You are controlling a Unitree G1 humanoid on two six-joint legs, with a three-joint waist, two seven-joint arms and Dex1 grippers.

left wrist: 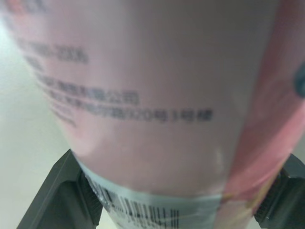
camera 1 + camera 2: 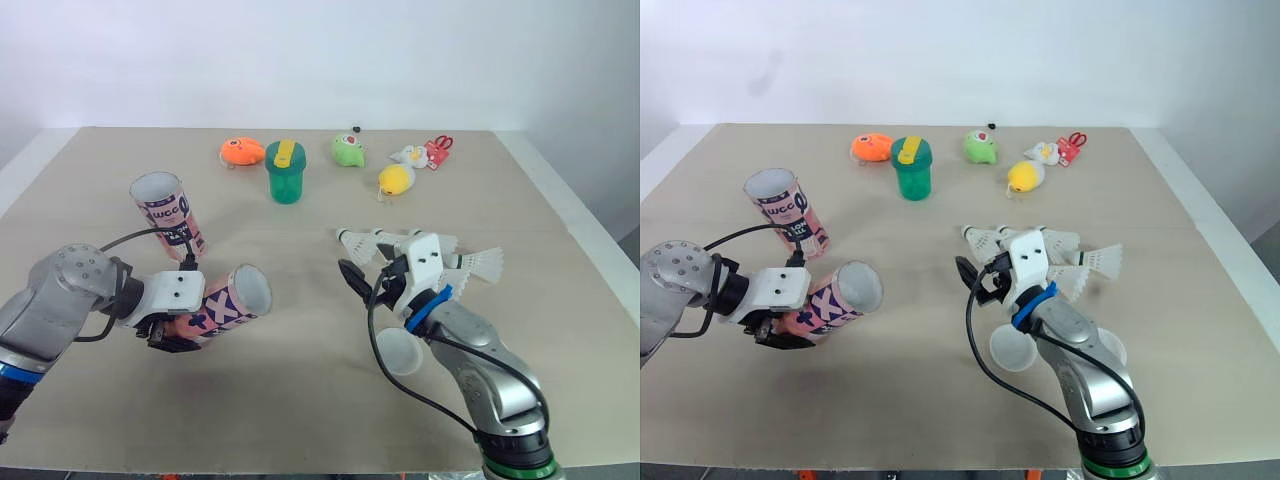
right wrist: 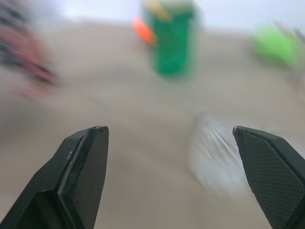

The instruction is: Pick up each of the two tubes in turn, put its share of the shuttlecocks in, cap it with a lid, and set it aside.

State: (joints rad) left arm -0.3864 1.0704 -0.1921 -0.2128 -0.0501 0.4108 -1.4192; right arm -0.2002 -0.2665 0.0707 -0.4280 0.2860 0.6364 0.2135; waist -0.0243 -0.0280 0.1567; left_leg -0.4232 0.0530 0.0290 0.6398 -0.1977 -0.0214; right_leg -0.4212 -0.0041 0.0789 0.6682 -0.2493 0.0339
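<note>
White lid [image 2: 400,352] lies nearest, by R arm. L fingers [image 1: 62,195] clamp pink tube [image 2: 225,305], mouth twd centre. R fingers [image 3: 81,176] spread wide, empty, nr shuttlecocks [image 2: 470,262]. 2nd tube [image 2: 165,212] stands farther back on surface [image 2: 300,400], mouth up.

Head views bright and evenly lit from overhead, with soft, faint shadows on the table [image 2: 300,400]; left wrist view has the tube [image 1: 152,95] blurred at close range; right wrist view's green cup [image 3: 174,40] is smeared.
</note>
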